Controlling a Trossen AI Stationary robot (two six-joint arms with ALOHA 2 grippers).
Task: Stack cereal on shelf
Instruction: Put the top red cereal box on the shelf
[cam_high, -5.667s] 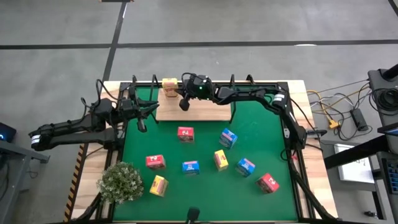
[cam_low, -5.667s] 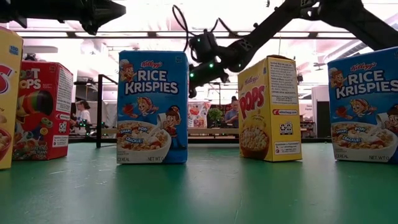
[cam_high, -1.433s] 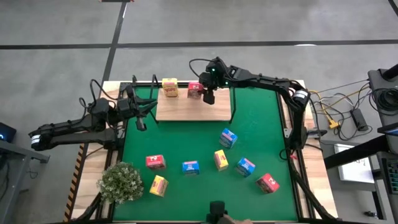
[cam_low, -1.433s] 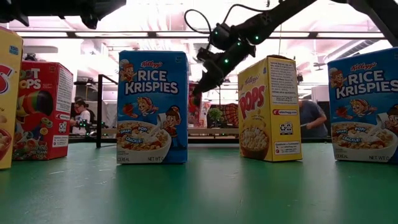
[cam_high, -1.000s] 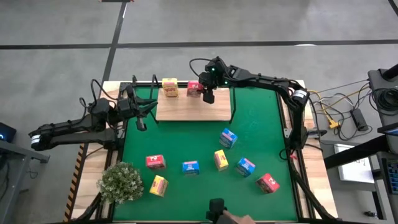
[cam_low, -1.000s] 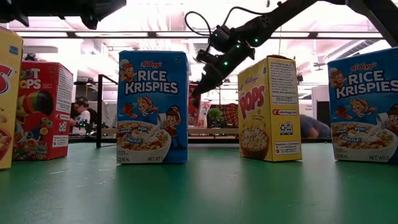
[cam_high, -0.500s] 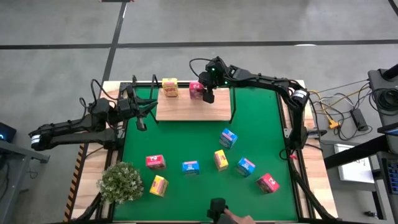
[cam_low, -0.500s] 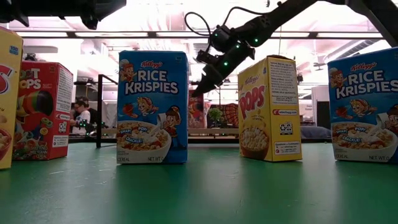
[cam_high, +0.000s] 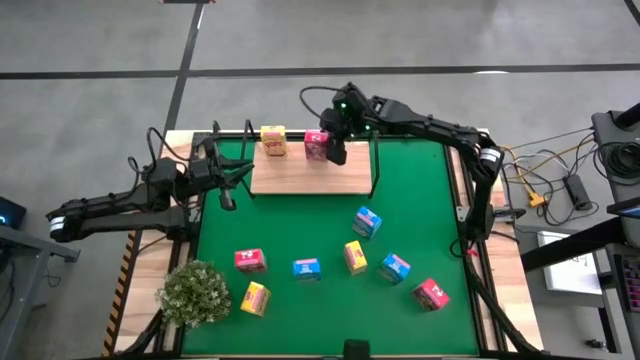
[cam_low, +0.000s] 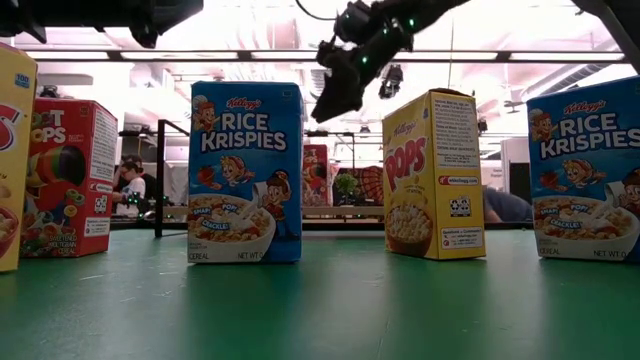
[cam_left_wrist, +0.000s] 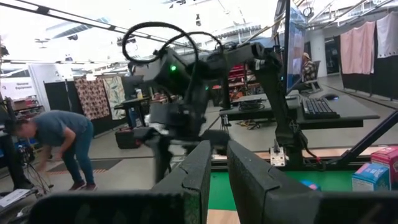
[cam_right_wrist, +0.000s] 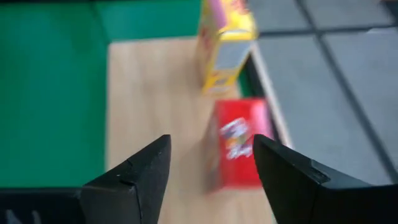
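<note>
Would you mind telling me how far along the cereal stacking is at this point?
Two cartons stand on the shelf: a yellow carton and a red carton. The right pincer hangs open beside the red one, holding nothing. Seven cartons wait on the green mat. The left pincer idles at the mat's edge.

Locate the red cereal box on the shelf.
High view: red cereal box stands at the shelf's back edge, right of the yellow box, beside the right hand.

The right end effector (cam_high: 335, 150) hangs raised with fingers spread, while the left end effector (cam_high: 228, 186) waits at the bench's left edge, fingers nearly together.
</note>
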